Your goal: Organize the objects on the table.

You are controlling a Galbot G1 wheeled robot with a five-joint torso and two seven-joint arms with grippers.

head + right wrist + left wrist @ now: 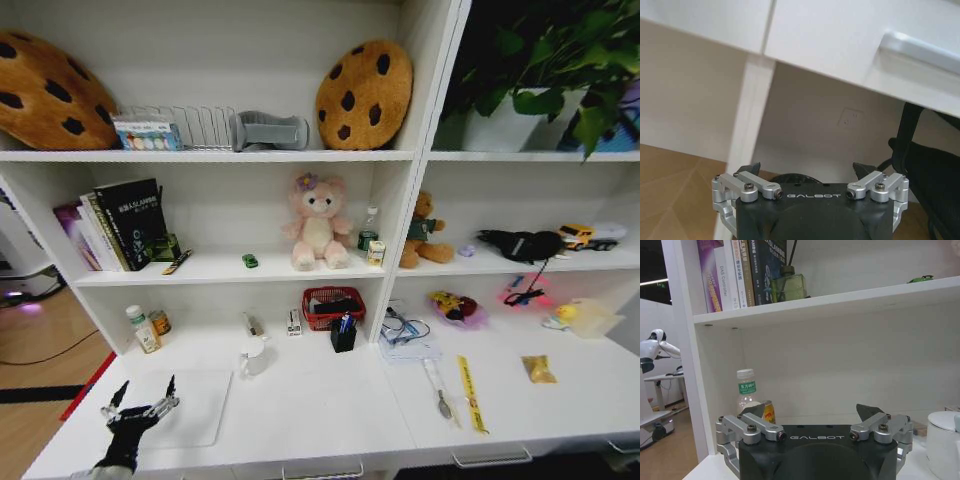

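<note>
The white table (320, 410) runs under a shelf unit. At its front left corner my left gripper (147, 388) stands open and empty over the near left corner of a flat white board (190, 408). A small clear bottle (141, 328) stands behind it at the back left, also in the left wrist view as the bottle (746, 395) beyond my left gripper (811, 412). A tiny green toy car (249, 261) sits on the shelf above, seen too as the car (920, 278). Pens stand in a black holder (343, 333). My right gripper (807, 170) hangs open below the table top, near a drawer handle (920, 47).
A white mug (254, 357), a red basket (333, 305) and a pink plush toy (317, 222) are mid-table and above. Books (125, 222) fill the left shelf. Yellow strips and packets (470, 395) lie on the right half. A black chair (930, 170) stands beside the right arm.
</note>
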